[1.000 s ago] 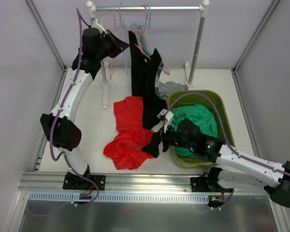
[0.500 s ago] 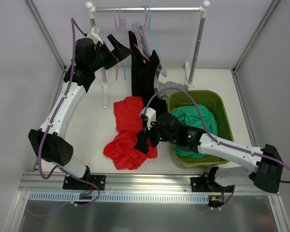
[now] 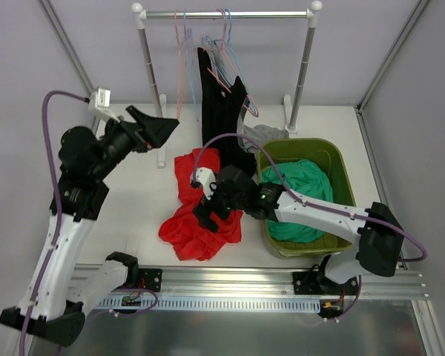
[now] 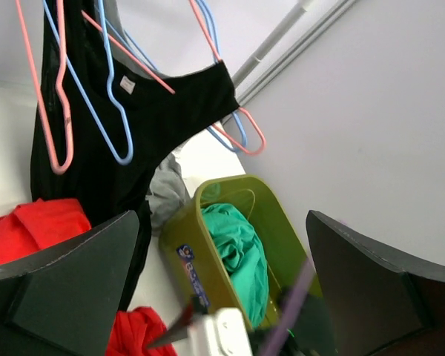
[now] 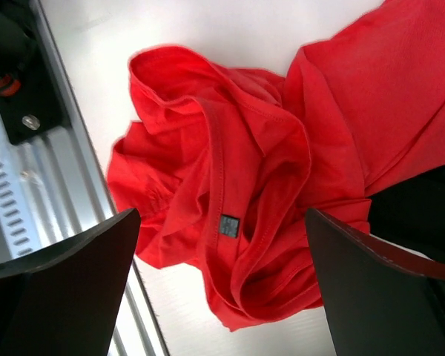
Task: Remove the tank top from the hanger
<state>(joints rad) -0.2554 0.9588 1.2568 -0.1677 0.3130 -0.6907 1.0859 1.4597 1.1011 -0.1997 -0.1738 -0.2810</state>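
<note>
**Tank top on its hanger, both grippers empty**

The black tank top (image 3: 221, 111) hangs skewed from the rail (image 3: 267, 12) on a pink hanger (image 4: 261, 141), neckline and label facing the left wrist camera. Its lower end disappears behind the right arm in the top view, and a finger cuts it off in the left wrist view. The left gripper (image 3: 157, 127) is apart from it to the left, jaws spread wide on nothing. The right gripper (image 3: 208, 215) gapes equally wide over the red shirt (image 5: 237, 170), also holding nothing.
</note>
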